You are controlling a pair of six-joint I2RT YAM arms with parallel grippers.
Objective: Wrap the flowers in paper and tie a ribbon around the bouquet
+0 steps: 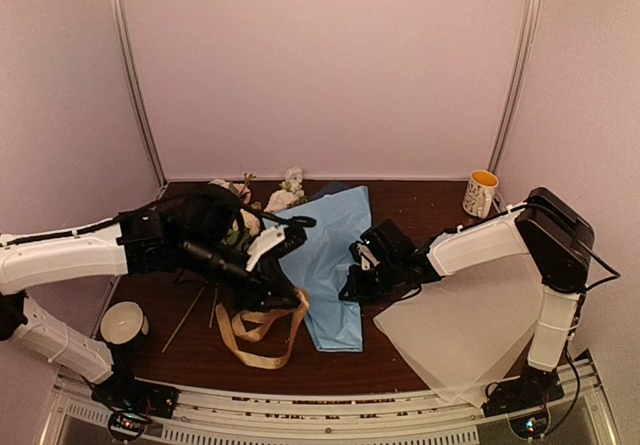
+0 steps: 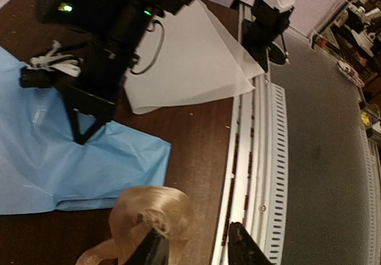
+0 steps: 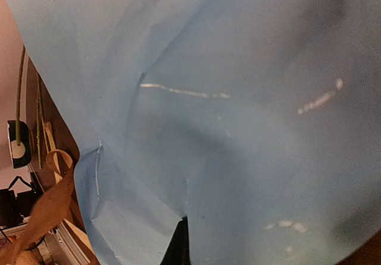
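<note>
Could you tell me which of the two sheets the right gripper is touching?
The light blue paper in the middle: the right gripper rests its tip on it. The pale translucent sheet lies untouched to its right.

Dim, pink-tinted light and soft focus in all three views.

From overhead, the walls glow an even pale mauve with no hard shadows. The dark worktop (image 1: pixel 420 205) swallows detail, and the left arm (image 1: pixel 200 235) reads as a black mass at centre left. The paper (image 1: pixel 335 255) is the strongest colour. In the left wrist view, the pale sheet (image 2: pixel 184 62) is the brightest patch, two green lamps flare at the upper left, and the ribbon (image 2: pixel 152 214) at the bottom edge is blurred. The upper right corner is hazy. In the right wrist view the paper fills the frame too close for sharp focus. It carries pale glare streaks at centre and right, and grey shadow sits at the lower middle and upper right.
</note>
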